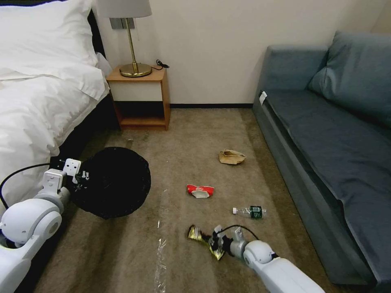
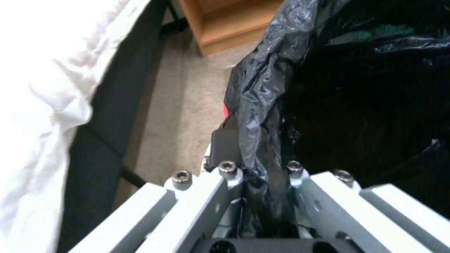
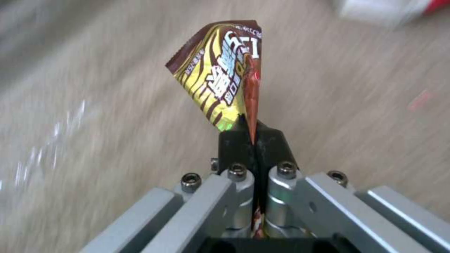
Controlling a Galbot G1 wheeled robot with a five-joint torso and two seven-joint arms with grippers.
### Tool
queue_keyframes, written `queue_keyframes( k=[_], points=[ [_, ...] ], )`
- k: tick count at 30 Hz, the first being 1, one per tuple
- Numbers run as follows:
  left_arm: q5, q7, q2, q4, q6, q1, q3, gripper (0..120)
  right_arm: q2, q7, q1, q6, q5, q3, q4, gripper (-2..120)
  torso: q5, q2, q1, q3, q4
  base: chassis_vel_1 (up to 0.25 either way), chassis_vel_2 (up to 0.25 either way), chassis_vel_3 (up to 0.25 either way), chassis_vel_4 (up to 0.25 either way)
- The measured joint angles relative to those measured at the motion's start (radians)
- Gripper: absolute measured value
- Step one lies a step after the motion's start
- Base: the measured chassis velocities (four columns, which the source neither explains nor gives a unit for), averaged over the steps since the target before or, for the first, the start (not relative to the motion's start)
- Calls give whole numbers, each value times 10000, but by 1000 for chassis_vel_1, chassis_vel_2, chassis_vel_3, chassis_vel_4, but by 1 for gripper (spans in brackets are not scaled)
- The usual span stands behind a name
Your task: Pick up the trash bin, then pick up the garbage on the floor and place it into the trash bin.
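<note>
Wrapper first: our right gripper was clenched on the dark snack wrapper, its two black pads pinching it across the middle so the crinkled yellow-striped foil stood up stiffly beyond them. In the head view it sat low at the near right of the carpet, with the wrapper spilling out to its left. Our left gripper was closed on the rim of the trash bin, the glossy black liner bunched between the jaws; the bin sat at near left beside the bed, its dark mouth turned toward us.

We judged the step in hand to be carrying the wrapper across to the bin. To do it well, we thought the right arm should lift clear of the carpet before swinging left, bring the foil well over the open mouth rather than its edge, and only then let go — a light, stiff wrapper can catch on a sagging liner and slide off. The bin should be kept steady, since thin film gives easily.

Three pieces lay on the short-pile carpet: a clear green-labelled bottle just beyond the right gripper, a flat red-and-white packet in the middle, and a crumpled brown paper bag farther off — all well apart from the bin.
</note>
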Motion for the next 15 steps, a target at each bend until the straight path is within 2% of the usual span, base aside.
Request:
queue_keyframes(
  k=[5,15],
  points=[
    [-126,140,-249,152,-431,-424,486,2,-62,-72,233,145,140,805,1000,0,1,0,0,-1,-1,0,0,0,0],
    [-381,225,-726,346,-746,-864,983,2,147,-70,1388,-164,649,1327,2341,0,-2,0,0,-2,1,0,0,0,0]
  ],
)
